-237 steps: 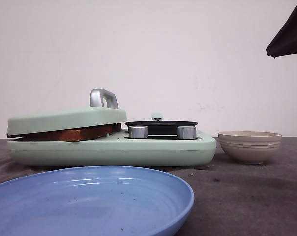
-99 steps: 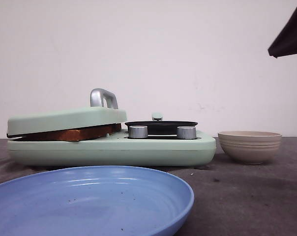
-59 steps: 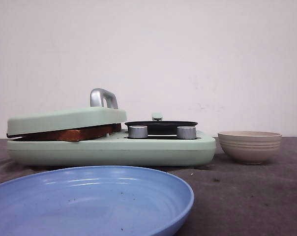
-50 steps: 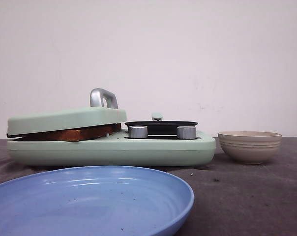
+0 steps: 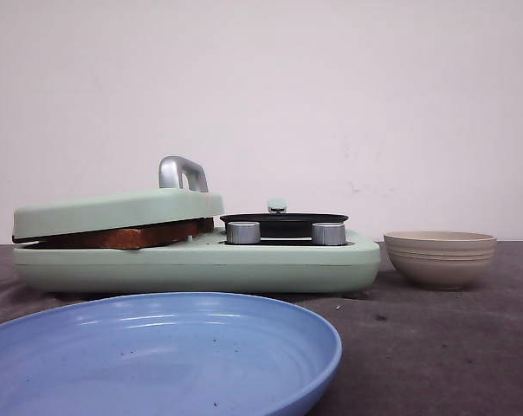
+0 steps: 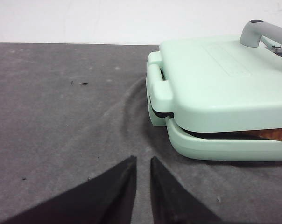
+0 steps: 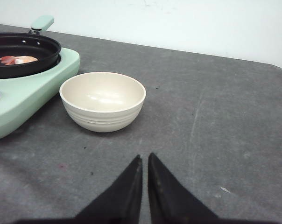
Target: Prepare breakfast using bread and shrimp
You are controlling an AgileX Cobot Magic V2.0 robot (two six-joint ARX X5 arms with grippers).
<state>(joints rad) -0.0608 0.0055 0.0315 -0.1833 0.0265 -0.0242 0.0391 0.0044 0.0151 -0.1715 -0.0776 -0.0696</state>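
Note:
Browned bread (image 5: pixel 123 236) lies inside the mint-green breakfast maker (image 5: pixel 192 264), under its lowered lid (image 5: pixel 114 211); a brown sliver of the bread (image 6: pixel 277 134) shows in the lid gap in the left wrist view. Orange-pink shrimp (image 7: pixel 18 59) lie in the black pan (image 7: pixel 24 53) on the maker's right side. My left gripper (image 6: pixel 142 159) hovers over the grey cloth beside the maker's hinge end, fingers nearly together with nothing between them. My right gripper (image 7: pixel 144 157) is shut and empty, a short way in front of the beige bowl (image 7: pixel 102 100). Neither gripper appears in the front view.
A blue plate (image 5: pixel 158 355) sits nearest the camera in front of the maker. The empty beige ribbed bowl (image 5: pixel 440 257) stands to the maker's right. Two silver knobs (image 5: pixel 242 231) and a grey lid handle (image 5: pixel 182 172) stick up from the maker.
The dark arm shape at the front view's top right corner has withdrawn out of the picture. Maker, bowl and plate have not moved.

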